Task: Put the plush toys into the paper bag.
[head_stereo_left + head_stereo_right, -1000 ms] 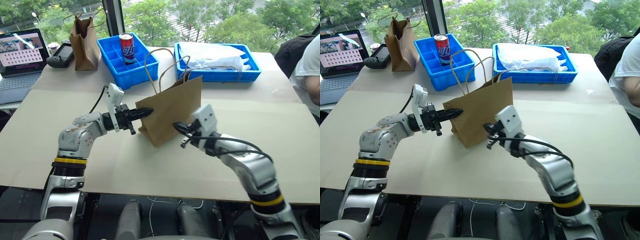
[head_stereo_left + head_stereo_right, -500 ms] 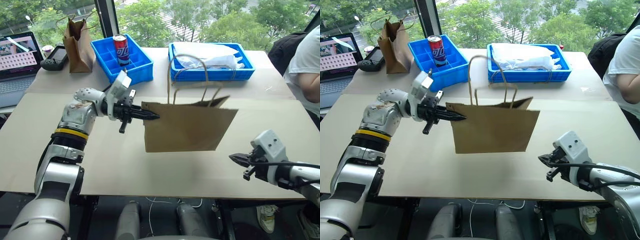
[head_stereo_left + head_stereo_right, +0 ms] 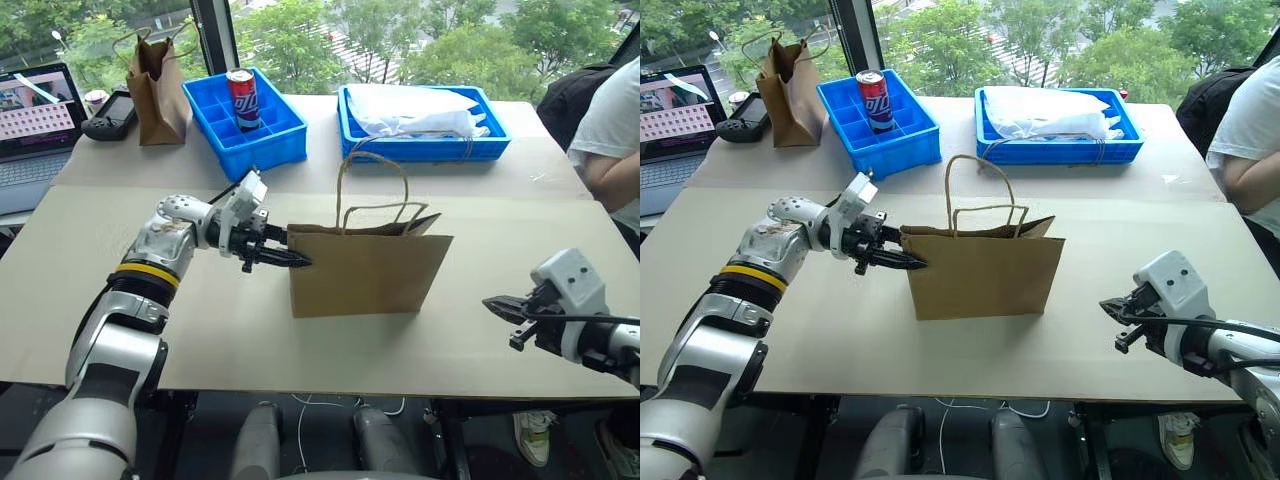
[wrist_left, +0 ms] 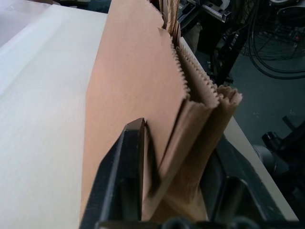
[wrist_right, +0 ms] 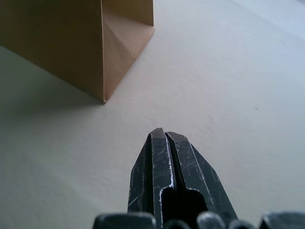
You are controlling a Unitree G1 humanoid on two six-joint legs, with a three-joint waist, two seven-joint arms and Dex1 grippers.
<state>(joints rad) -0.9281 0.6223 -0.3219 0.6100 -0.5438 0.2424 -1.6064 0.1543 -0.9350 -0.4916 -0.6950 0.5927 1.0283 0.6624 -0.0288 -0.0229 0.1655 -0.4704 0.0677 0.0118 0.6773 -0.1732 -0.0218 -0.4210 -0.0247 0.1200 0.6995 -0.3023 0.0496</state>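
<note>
Left gripper (image 3: 297, 262) at the near-left top corner of the paper bag (image 3: 370, 272), fingers spread on either side of the folded side panel, no longer pinching it. Bag upright mid-bench (image 3: 200, 330), long axis across the view, cord handles (image 3: 372, 185) up. Right gripper (image 3: 497, 305) clenched and empty, well apart beyond the bag's far end. Left arm plainly nearer. No plush toys in view.
</note>
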